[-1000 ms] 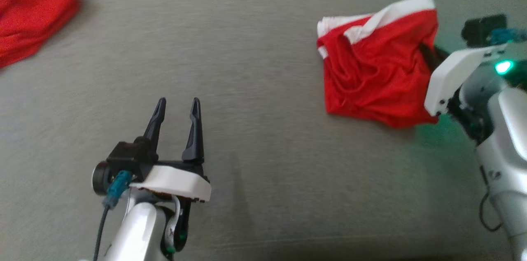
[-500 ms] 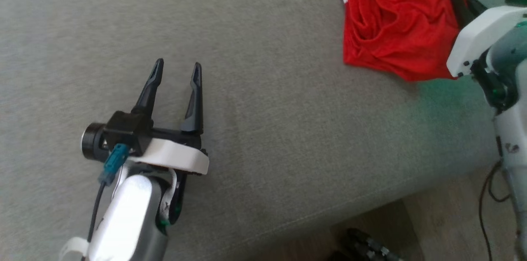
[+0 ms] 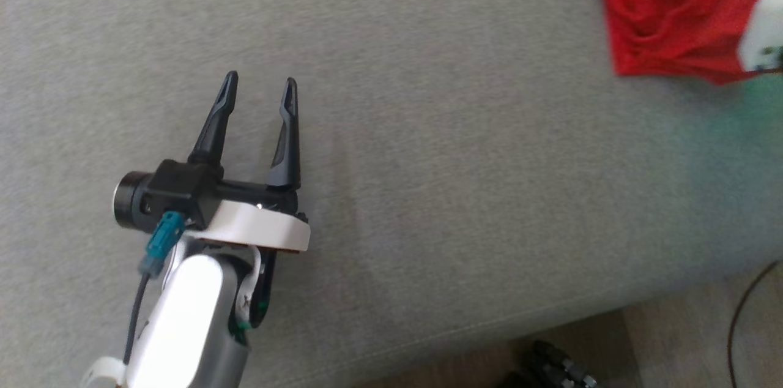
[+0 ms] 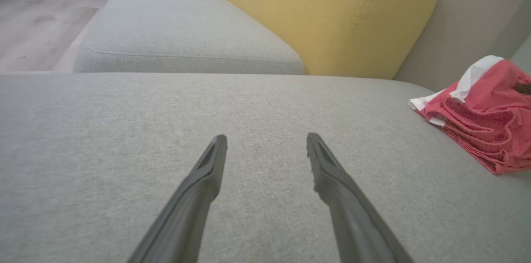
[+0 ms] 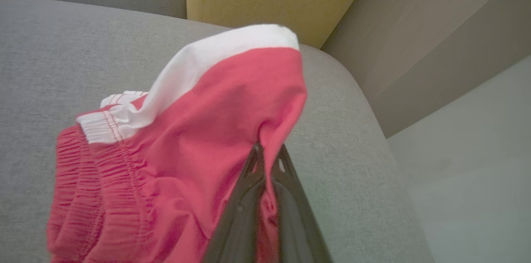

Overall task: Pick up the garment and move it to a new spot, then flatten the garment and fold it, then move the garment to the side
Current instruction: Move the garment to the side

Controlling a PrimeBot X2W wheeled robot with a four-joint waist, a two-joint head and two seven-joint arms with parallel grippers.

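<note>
- Head view: looks steeply down from above onto the grey woven sofa seat (image 3: 465, 131). The seat's front edge and a strip of pale wooden floor (image 3: 673, 345) run along the bottom. The left gripper (image 3: 260, 79) points up the frame at lower left. The red fabric garment with white trim (image 3: 673, 21) is cut off by the top right corner.
- Left wrist view: set low and close over the same seat, facing along its own two dark fingers (image 4: 195, 196) toward the yellow upholstered back cushion (image 4: 332, 14). It shares the seat and the garment, at its right edge, with the head view.
- Right wrist view: very near the garment, looking along the right gripper (image 5: 269, 149) toward the same yellow cushion and the seat's corner.
</note>
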